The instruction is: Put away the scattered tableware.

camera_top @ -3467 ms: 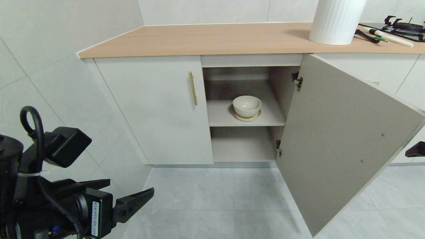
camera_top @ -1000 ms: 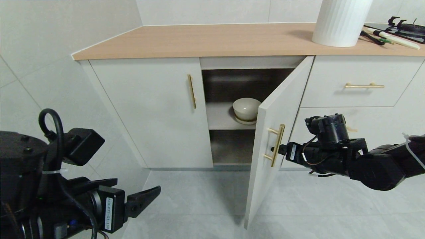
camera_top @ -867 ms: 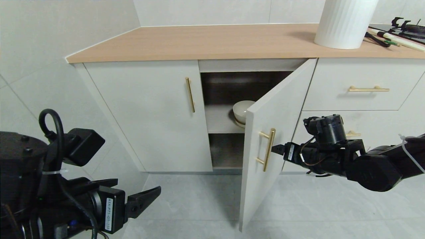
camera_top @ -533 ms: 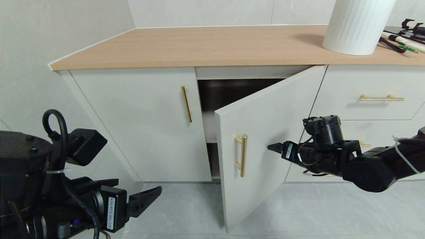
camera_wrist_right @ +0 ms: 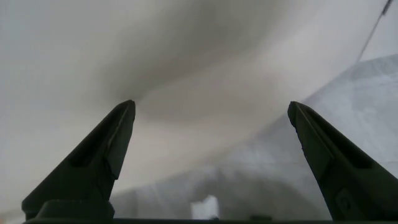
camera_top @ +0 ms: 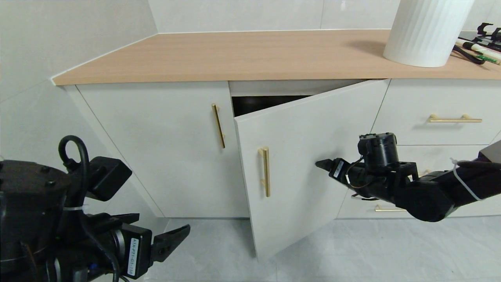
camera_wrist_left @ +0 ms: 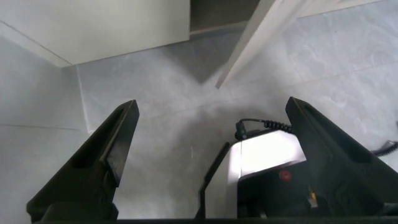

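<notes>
Kitchen cab. door (camera_top: 305, 156) ajar; right tool (camera_top: 319, 164), jaws apart, at its face: could skid off & leave it unshut.

Two cabinet doors (camera_top: 156, 149) (camera_top: 305, 129), one white container (camera_top: 428, 29), two hands (camera_top: 163, 220) (camera_top: 319, 163).

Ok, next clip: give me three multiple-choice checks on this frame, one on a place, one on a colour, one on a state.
1. Where does the white ribbed container stand? A on the floor; B inside the cupboard; C on the countertop.
2. What colour is the door handle? A gold; B black; C red.
3. How is the cabinet door by the right gripper? A wide open; B slightly ajar; C taken off.
Answers: 1 C, it stands at the countertop's right end. 2 A, the door handle shines gold. 3 B, a dark gap shows only above its top edge.
</notes>
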